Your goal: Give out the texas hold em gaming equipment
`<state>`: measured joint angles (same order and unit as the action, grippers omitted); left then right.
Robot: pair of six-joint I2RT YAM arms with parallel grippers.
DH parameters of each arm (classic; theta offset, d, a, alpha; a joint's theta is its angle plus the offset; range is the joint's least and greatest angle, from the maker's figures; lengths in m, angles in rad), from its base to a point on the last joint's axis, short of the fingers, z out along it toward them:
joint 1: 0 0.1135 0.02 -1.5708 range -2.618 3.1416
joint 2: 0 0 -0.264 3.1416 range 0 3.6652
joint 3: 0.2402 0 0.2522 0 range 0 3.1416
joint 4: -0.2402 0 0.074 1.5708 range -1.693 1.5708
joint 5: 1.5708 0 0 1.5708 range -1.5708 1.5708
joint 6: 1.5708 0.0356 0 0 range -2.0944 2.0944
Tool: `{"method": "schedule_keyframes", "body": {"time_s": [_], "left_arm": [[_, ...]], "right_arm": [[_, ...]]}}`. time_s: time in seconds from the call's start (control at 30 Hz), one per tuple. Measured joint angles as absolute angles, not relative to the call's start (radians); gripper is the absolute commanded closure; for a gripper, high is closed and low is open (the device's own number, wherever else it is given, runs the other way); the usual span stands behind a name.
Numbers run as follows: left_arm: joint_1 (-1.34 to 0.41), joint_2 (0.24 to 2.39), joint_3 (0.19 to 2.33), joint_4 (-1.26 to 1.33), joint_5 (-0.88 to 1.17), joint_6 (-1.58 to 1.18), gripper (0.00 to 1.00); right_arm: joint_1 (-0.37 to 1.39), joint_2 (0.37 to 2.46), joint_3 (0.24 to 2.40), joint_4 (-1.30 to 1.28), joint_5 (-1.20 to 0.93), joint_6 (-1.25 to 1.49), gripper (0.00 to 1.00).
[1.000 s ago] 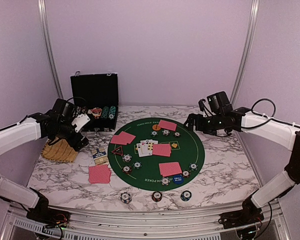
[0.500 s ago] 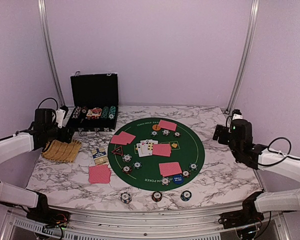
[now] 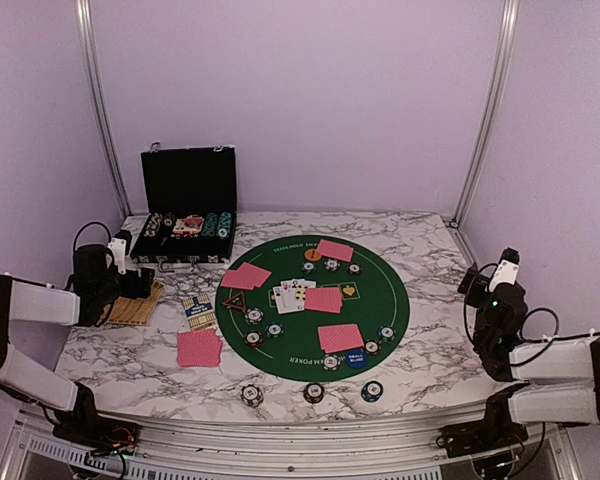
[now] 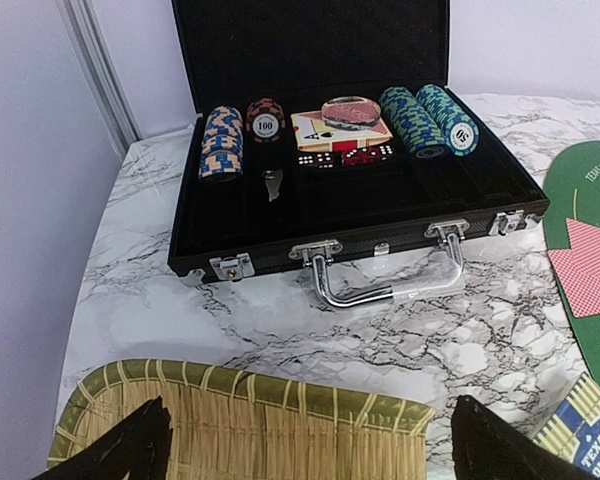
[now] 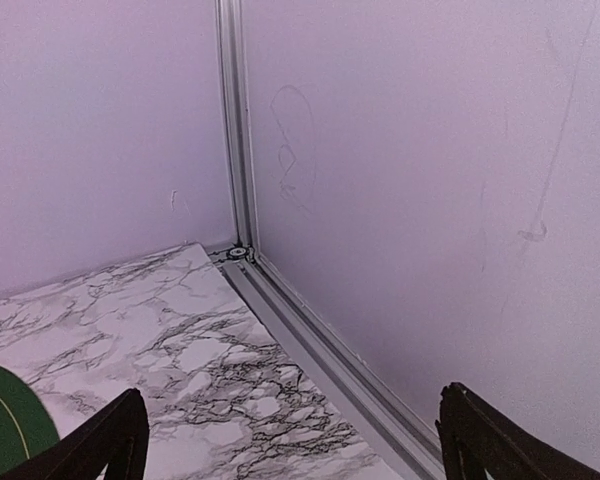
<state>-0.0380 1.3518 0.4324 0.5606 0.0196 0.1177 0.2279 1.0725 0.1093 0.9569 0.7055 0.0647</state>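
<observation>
Red-backed playing cards (image 3: 341,337) lie in pairs on the round green mat (image 3: 380,290), with face-up cards (image 3: 292,294) at its middle. Another red-backed pair (image 3: 199,348) lies left of the mat. Striped poker chips (image 3: 254,314) sit on the mat, and three stacks (image 3: 314,392) stand along the front edge. The orange disc (image 3: 312,254), blue small blind disc (image 3: 356,360) and dark triangle (image 3: 234,302) rest on the mat. My left gripper (image 3: 135,285) (image 4: 310,440) hangs open over the straw tray (image 4: 230,425), empty. My right gripper (image 3: 480,282) (image 5: 292,420) is open at the right edge, facing the back corner.
An open black case (image 3: 188,215) (image 4: 360,200) at the back left holds chip rows (image 4: 220,140), cards and dice. A blue card box (image 3: 196,310) (image 4: 590,430) lies between the tray and the mat. Walls and metal rails (image 5: 310,330) bound the table.
Both arms have drawn back from the middle to the table's sides. The left one now sits over the straw tray. Cards and chips have not moved.
</observation>
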Motion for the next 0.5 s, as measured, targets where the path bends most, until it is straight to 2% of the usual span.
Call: {"method": "schedule_keyframes", "body": {"time_s": [0.23,0.5], "left_arm": [[-0.036,1.423,0.35,0.846,0.018,0.083,0.01],[-0.031,1.489,0.302,1.058,0.007,0.055,0.01]], "right_arm": [[0.162,1.334,0.077,1.258,0.671,0.03,0.01],[0.141,1.465,0.077,1.443,0.615,-0.001,0.01]]}}
